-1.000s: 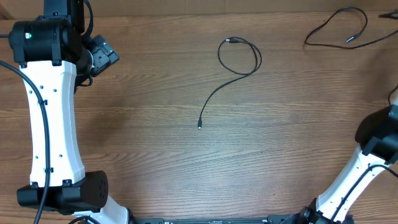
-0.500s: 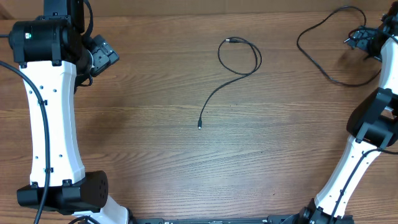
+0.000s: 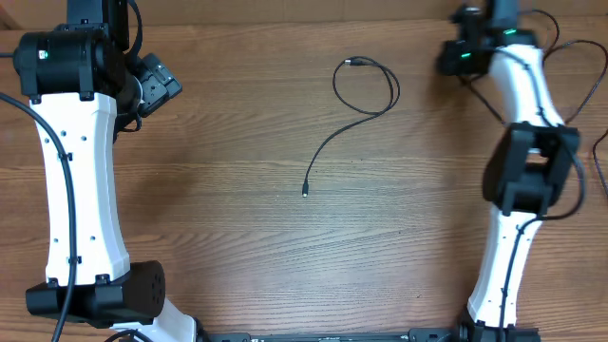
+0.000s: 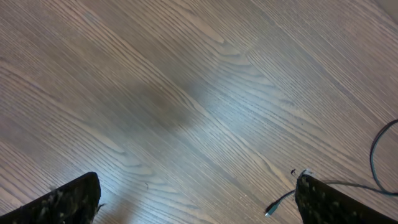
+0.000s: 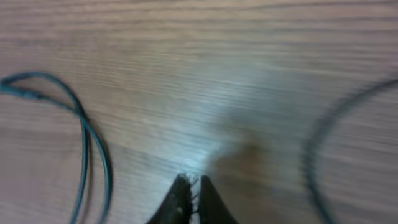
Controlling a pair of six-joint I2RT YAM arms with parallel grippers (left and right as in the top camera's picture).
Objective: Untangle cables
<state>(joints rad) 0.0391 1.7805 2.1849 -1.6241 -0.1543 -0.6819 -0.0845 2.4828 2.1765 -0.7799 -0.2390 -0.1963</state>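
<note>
Overhead view: right arm [image 3: 527,95] reaches to the table's [image 3: 237,237] far edge. Right gripper [image 5: 191,196] is clenched beside a cable [image 5: 99,162], nothing seen in it. Left arm [image 3: 81,171] lies along the left side, left gripper [image 4: 198,202] released.

One cable [image 3: 366,90] lies mid worktop [image 3: 237,218]; the other cable [image 3: 557,27] lies far right, beside my right fingers [image 5: 177,202].

One thin black cable [image 3: 327,148] lies near the middle of the wooden table [image 3: 237,237]. It forms a loop at its far end, and a tail runs down-left to a small plug tip. The left pincer [image 3: 157,85] sits at the far left, well apart from it. The right pincer [image 3: 454,55] is at the far right corner, where a second cable [image 3: 557,27] curves partly behind the arm.
</note>
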